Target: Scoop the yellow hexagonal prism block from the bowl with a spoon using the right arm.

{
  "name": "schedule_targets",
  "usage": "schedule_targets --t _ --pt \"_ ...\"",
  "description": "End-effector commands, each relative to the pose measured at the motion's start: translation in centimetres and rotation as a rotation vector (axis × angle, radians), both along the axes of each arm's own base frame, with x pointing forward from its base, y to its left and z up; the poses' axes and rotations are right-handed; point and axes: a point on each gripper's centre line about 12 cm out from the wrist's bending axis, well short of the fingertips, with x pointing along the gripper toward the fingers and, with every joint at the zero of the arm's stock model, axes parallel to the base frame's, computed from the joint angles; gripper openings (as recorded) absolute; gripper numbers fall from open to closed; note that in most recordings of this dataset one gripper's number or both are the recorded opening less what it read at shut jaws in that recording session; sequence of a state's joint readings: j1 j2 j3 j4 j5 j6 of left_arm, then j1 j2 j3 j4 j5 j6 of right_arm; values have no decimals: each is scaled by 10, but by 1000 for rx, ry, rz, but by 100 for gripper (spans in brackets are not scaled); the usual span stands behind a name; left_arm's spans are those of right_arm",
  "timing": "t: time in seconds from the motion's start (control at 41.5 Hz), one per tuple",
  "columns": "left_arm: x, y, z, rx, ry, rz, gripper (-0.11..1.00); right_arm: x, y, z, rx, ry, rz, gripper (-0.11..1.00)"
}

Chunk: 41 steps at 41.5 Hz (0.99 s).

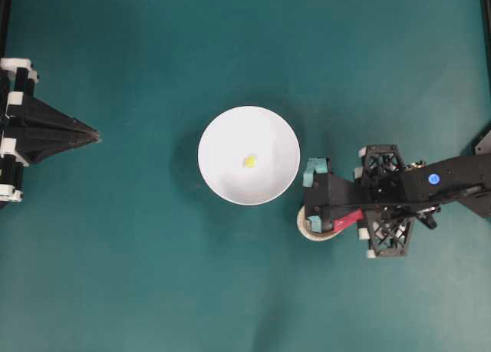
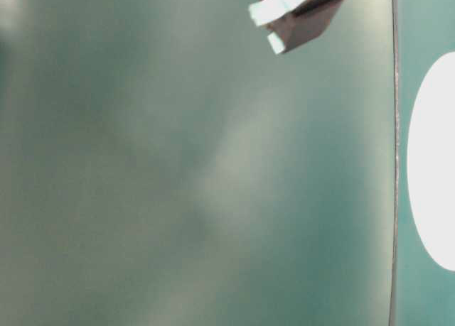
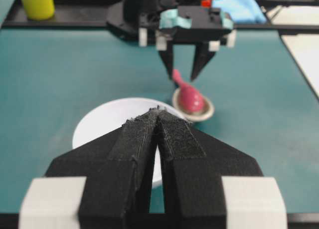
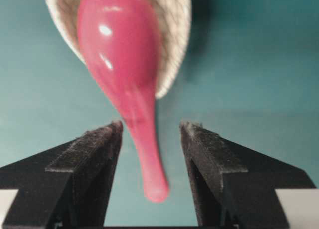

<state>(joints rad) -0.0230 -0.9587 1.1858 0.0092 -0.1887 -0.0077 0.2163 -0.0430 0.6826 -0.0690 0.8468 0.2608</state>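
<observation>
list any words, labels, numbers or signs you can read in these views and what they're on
No readable text in any view.
right arm: a round blue sticker, too small to tell if anything is printed on it.
yellow container at the far edge of the left wrist view: no label visible.
bowl, spoon and spoon rest: plain, no markings.

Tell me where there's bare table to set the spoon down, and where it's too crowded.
Bare green table runs between the left gripper and the white bowl, and along the whole near and far edges. It is crowded at the bowl's right rim: the right gripper stands open around the pink spoon on its speckled rest.
</observation>
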Motion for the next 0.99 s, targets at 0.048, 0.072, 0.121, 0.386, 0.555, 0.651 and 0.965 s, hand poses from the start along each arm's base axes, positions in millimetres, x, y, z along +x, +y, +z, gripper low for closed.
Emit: schedule_targets --t 0.048,0.072,0.121,0.386,0.555,0.651,0.965 --pt "2 0 3 1 -6 -2 0 0 -2 12 6 -74 4 54" --pt "2 0 3 0 -6 -2 0 0 -2 13 10 -89 3 54" --pt "2 0 4 0 -8 -2 0 0 -1 15 16 -110 -1 54" --pt "2 0 3 -9 -6 -2 0 2 1 17 53 -157 -58 54" --pt "2 -1 3 -9 -4 -3 0 -2 5 11 69 -180 -65 54" --pt "2 0 2 -9 0 -2 0 -3 8 6 81 -202 -62 54" --pt "2 0 2 -8 0 -2 0 -10 4 -5 54 -221 -41 54"
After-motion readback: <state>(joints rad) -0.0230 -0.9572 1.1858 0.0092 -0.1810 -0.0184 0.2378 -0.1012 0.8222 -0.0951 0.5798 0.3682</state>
